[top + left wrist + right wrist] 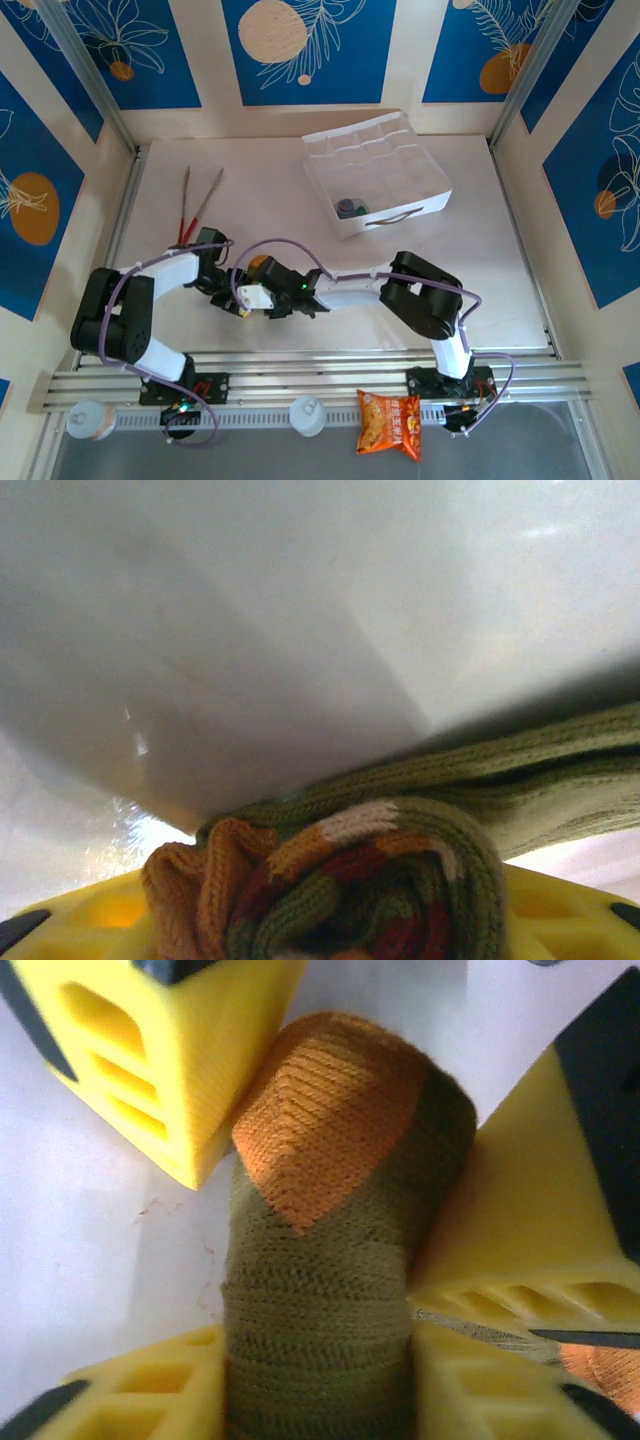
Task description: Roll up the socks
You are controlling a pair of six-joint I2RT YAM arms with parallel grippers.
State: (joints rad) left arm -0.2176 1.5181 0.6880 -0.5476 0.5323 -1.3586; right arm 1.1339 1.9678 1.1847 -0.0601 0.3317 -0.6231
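Olive-green knit, the striped sock (320,1300) lies rolled on the white table (480,290), at about 8 o'clock from the table's centre. On the roll's olive body the right gripper (315,1390) has its yellow jaws clamped. Above it the left gripper (320,1190) pinches the orange patch from 10 and 3 o'clock. A white divider box (425,205) sits at 1 o'clock, red tongs (195,205) at 10.
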